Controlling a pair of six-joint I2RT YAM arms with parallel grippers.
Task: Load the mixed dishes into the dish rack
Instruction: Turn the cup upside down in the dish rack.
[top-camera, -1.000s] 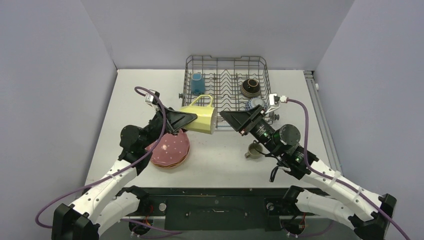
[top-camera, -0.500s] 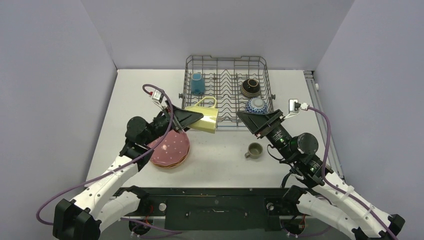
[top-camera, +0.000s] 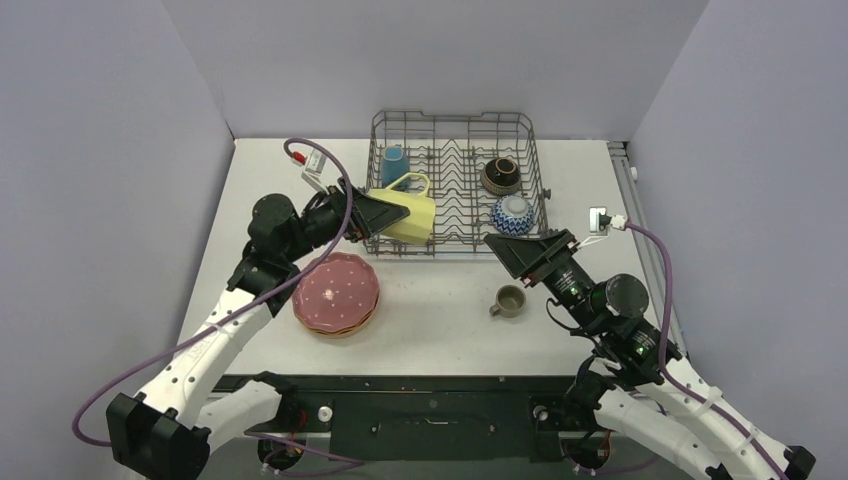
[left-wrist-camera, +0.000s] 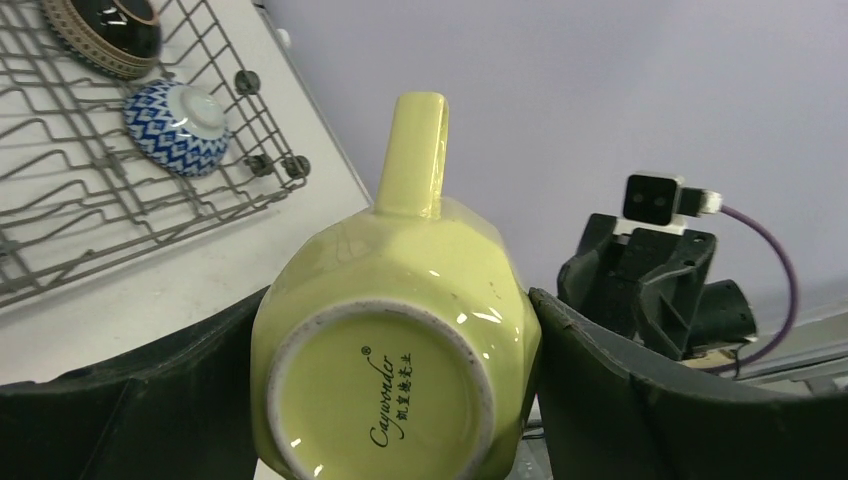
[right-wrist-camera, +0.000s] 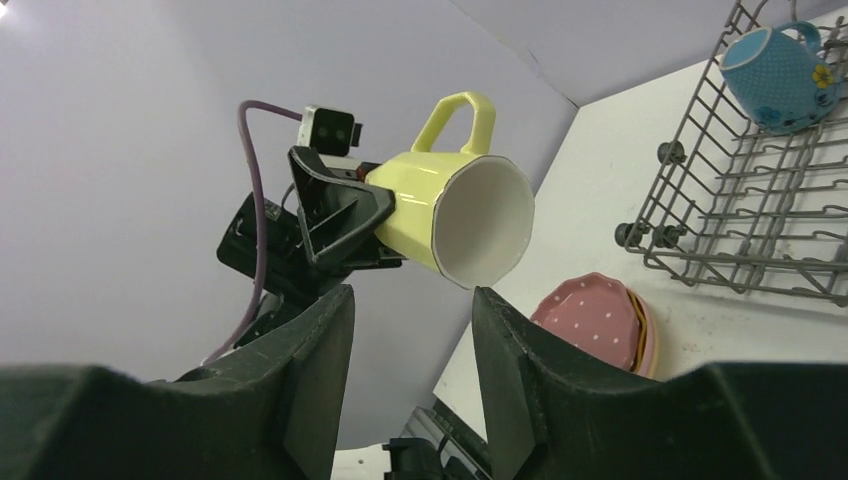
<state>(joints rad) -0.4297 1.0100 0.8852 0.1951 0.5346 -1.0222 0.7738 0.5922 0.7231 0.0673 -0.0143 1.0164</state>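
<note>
Two arms work over a white bench (top-camera: 440, 330). Dish rack (top-camera: 450, 114) sits at the bench's far edge, approx. centre. L arm (top-camera: 262, 262) reaches fwd on the left side. R arm (top-camera: 600, 300) is toward the bench's right edge. R jaws are parted w/ nothing btwn them, up off the bench by the rack's near-right corner.

Plate stack (top-camera: 337, 295), pink white-dotted plate on top, lies on the bench toward its near-left, apart from the rack.

Pale-yellow mug (left-wrist-camera: 390, 340) is off the bench w/ L jaws clenched on its sides near the base. It lies on its side, handle up, mouth facing R, over the rack's near-left corner.

In the rack:
- blue-white patterned bowl (top-camera: 513, 211), upside down, near-right
- dark-brown bowl (top-camera: 500, 176), just behind it
- light-blue mug (top-camera: 394, 165), tilted, far-left

Small olive mug (top-camera: 510, 300) stands upright on the bench, near the rack's near edge, just beside R arm.
</note>
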